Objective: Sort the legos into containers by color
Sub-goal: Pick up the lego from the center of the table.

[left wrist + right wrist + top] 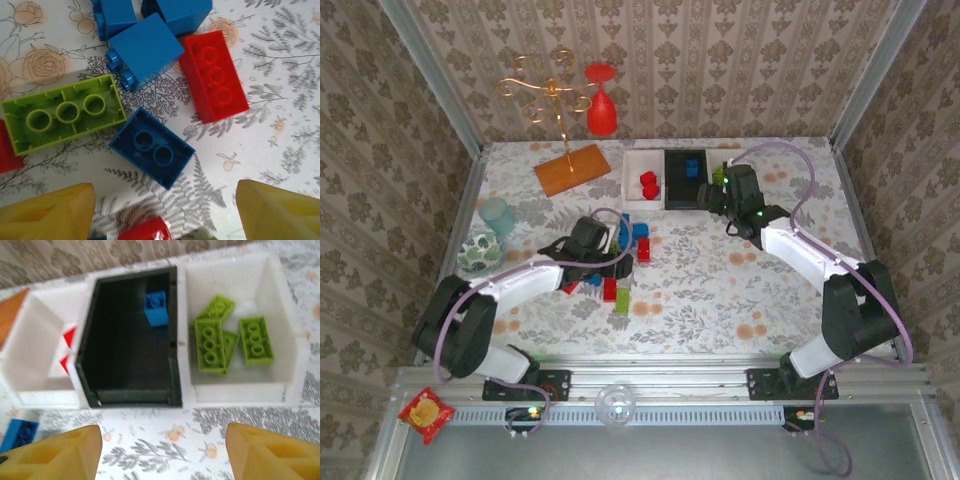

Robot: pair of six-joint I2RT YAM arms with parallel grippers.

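Three trays stand side by side in a row at the far side of the flowered bench (pixel 720 290). The first white tray (pixel 635 165) holds red bricks (pixel 648 184). The black tray (pixel 678 195) next to it has a lone blue brick (pixel 693 167) near its far wall. On the other side of the black tray, the second white tray (pixel 240 392) holds several lime green bricks (pixel 210 342), lying flat with hollow sides up and partly overlapping.

The right tool (pixel 165 440) hovers over bare bench just in front of the black tray. It is released, with its yellow fingers (pixel 60 455) spread wide and nothing between them.

The left tool (pixel 165 200) hangs above a loose pile of bricks (pixel 642 243) near the middle of the bench. It is also released, with both jaws far apart and gripping nothing. Just beyond its fingertips lies an overturned blue brick (pixel 151 147), hollow side up. An overturned green brick (pixel 62 117) lies just beside it on the left. Farther out, a long red brick (pixel 213 75) lies hollow side up, and a tipped blue brick (pixel 145 50) rests on its side against the red brick's edge. More blue bricks sit beyond these. The corner of another red brick (pixel 145 231) shows between the two fingers.

An orange board (pixel 572 168) lies left of the trays, a red wine glass (pixel 602 105) hangs behind it, and a pale green cup (pixel 497 215) stands near the bench's left edge.
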